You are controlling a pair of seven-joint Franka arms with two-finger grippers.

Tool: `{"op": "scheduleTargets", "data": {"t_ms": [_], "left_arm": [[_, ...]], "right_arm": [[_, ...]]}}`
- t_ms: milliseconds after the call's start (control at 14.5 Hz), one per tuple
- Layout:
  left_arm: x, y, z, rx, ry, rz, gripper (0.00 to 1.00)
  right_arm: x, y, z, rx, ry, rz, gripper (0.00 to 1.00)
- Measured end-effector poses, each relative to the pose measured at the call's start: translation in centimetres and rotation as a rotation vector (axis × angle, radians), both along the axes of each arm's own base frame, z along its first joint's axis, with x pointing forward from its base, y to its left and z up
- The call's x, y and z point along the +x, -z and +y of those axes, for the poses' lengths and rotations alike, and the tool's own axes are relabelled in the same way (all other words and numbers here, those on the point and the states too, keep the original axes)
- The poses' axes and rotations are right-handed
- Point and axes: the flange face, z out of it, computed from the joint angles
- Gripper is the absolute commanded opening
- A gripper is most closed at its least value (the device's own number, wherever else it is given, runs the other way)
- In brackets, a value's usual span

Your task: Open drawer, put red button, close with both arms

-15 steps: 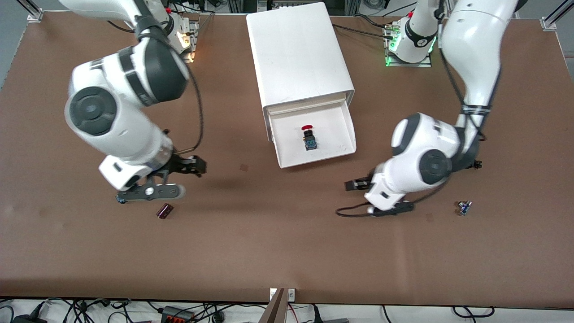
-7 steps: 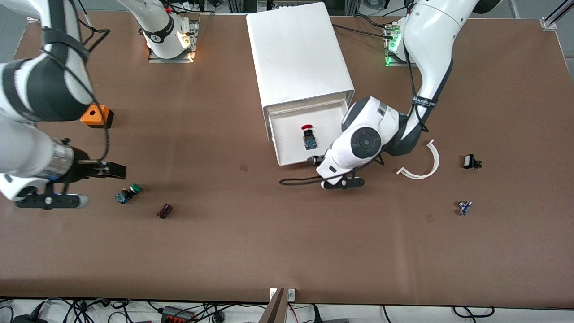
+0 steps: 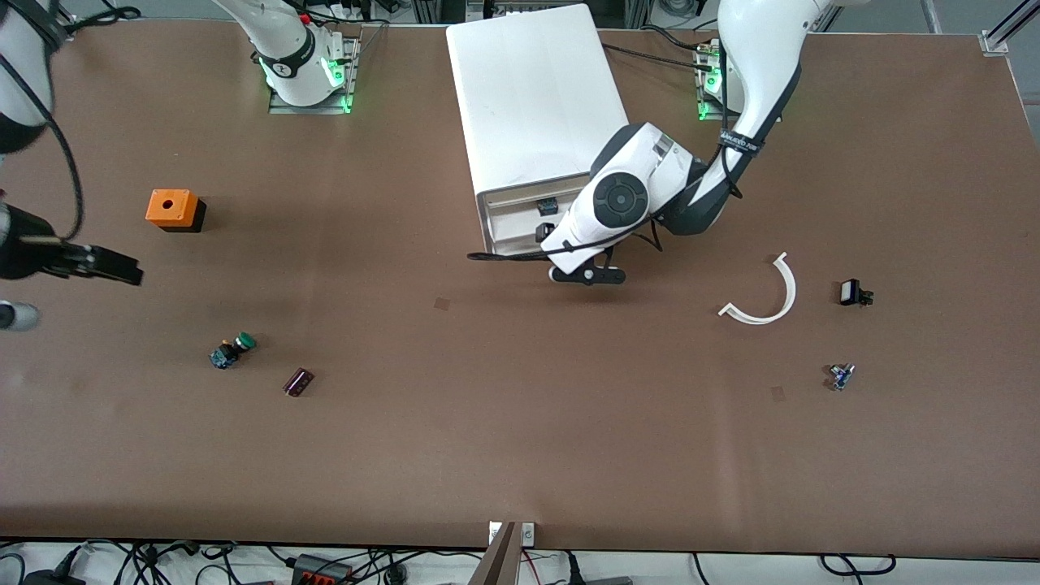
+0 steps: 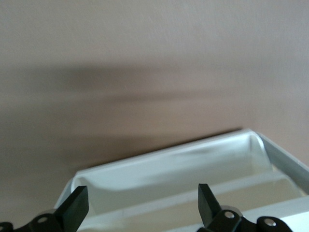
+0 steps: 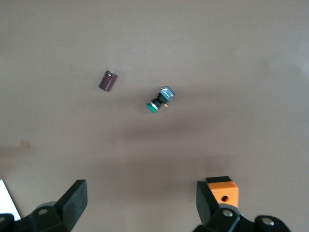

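The white cabinet (image 3: 536,89) stands at mid-table with its drawer (image 3: 513,231) pushed almost fully in. The red button's cap is hidden; only a small black-and-blue bit (image 3: 547,206) shows in the narrow gap. My left gripper (image 3: 566,253) is open, its fingers at the drawer's front wall, which also shows in the left wrist view (image 4: 193,162); the gripper there (image 4: 141,208) holds nothing. My right gripper (image 3: 81,294) is open and empty over bare table at the right arm's end, as the right wrist view (image 5: 141,205) shows.
An orange box (image 3: 172,210), a green-capped switch (image 3: 231,351) and a maroon cylinder (image 3: 298,382) lie near the right gripper. A white curved strip (image 3: 768,296), a small black part (image 3: 851,292) and a small blue part (image 3: 840,376) lie toward the left arm's end.
The left gripper moved to the drawer front and pushed the drawer in, from wide open to almost shut, hiding the red cap. The right arm drew back toward its end of the table.
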Motion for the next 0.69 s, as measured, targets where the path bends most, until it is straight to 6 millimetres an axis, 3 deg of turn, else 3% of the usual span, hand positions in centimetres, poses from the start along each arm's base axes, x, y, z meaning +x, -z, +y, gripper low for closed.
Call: {"op": "scheduleTargets", "data": {"t_ms": [138,275,688], "left_arm": [[-1.1,0.7,-0.2,0.008,0.015,0.018,1.0],[-1.5,1.1,-0.1,0.015,0.018,0.027,1.0],[-1.5,1.1,0.4,0.022,0.019,0.035,1.0]], "right_arm": [[-1.5,-0.9,-2.5,0.005,-0.016,0.003,1.0],[-2.6,-1.3,-3.8,0.008,-0.014,0.008,1.0],[-4.1,-1.1,-2.8,0.012,-0.035,0.001,1.0]]}}
